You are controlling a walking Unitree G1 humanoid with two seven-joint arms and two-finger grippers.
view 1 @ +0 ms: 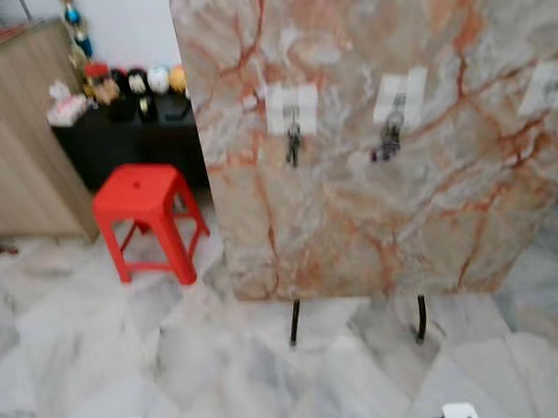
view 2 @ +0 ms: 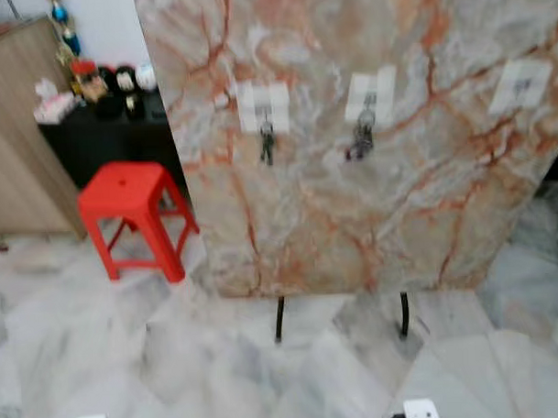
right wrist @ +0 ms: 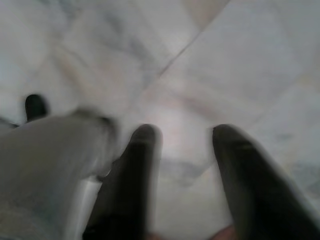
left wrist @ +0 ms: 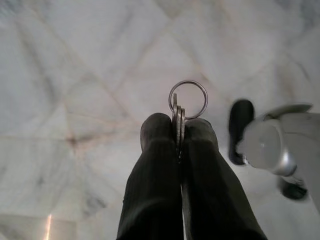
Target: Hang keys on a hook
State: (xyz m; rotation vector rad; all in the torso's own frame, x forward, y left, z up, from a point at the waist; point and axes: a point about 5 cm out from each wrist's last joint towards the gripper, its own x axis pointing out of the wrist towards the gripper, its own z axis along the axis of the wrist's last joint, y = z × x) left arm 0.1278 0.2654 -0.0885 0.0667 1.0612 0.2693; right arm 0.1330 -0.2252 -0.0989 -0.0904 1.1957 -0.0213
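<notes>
A set of keys (left wrist: 178, 120) is pinched between the two black fingers of the left gripper (left wrist: 172, 131), with the key ring (left wrist: 188, 99) standing out beyond the fingertips above the marble floor (left wrist: 75, 75). The right gripper (right wrist: 186, 137) is held with its fingers spread apart and nothing between them. In the head views a marble panel (view 1: 377, 132) on thin black legs is seen ahead, with three white hook plates; key bunches already hang on the left hook (view 1: 292, 110) and the middle hook (view 1: 399, 98), while the right hook (view 2: 522, 83) appears free, though this is blurred. A risk can be judged: the ring is small and the keys are gripped only at the blades, so they could turn or slip during the approach, and the hook could be missed.
</notes>
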